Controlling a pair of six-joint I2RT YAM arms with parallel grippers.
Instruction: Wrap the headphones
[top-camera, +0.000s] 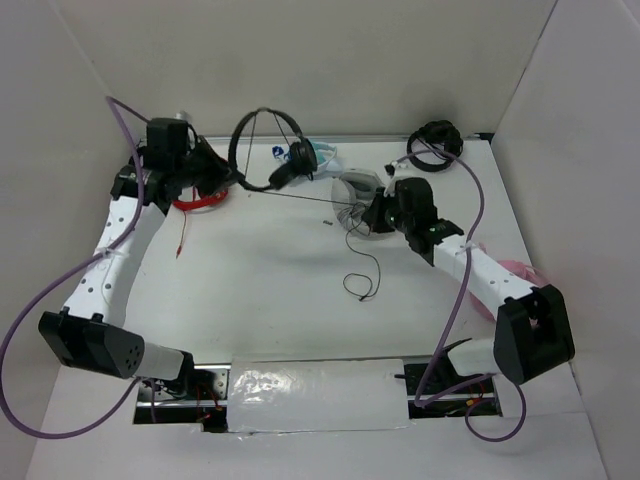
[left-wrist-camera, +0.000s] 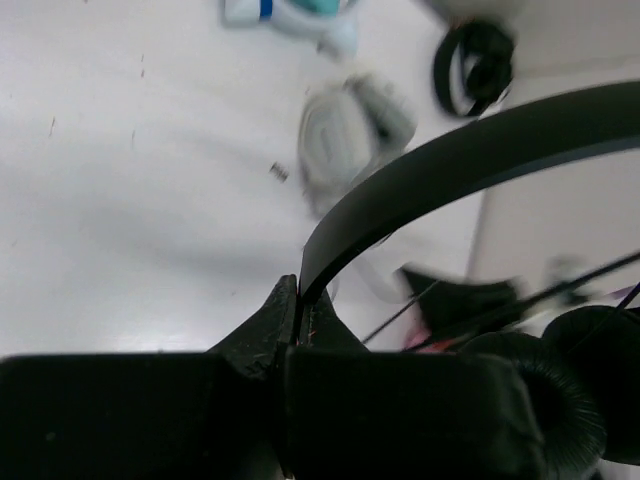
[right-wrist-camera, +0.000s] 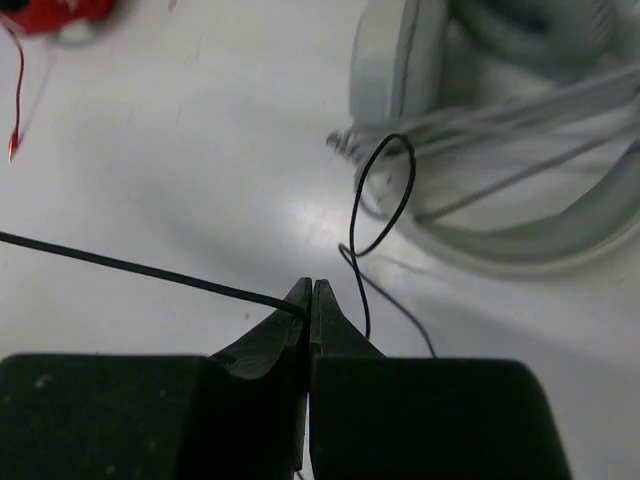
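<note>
The slim black headphones (top-camera: 268, 150) are held up above the back of the table, headband arched, earcups (top-camera: 297, 155) hanging at the right. My left gripper (top-camera: 228, 178) is shut on the thin headband (left-wrist-camera: 450, 170); the earcups (left-wrist-camera: 560, 380) show at the lower right of the left wrist view. The thin black cable (top-camera: 320, 200) runs taut from the headphones to my right gripper (top-camera: 368, 212), which is shut on it (right-wrist-camera: 140, 268). The cable's loose end (top-camera: 362, 280) curls on the table; a loop of it (right-wrist-camera: 385, 195) shows in the right wrist view.
Red-and-black headphones (top-camera: 197, 198) lie under the left arm. White-grey headphones (top-camera: 358, 190) lie by the right gripper (right-wrist-camera: 500, 130). A bundled black headset (top-camera: 436, 138) sits at the back right (left-wrist-camera: 475, 65). A teal-and-white object (top-camera: 322, 152) lies at the back. A pink thing (top-camera: 520, 270) sits at the right edge.
</note>
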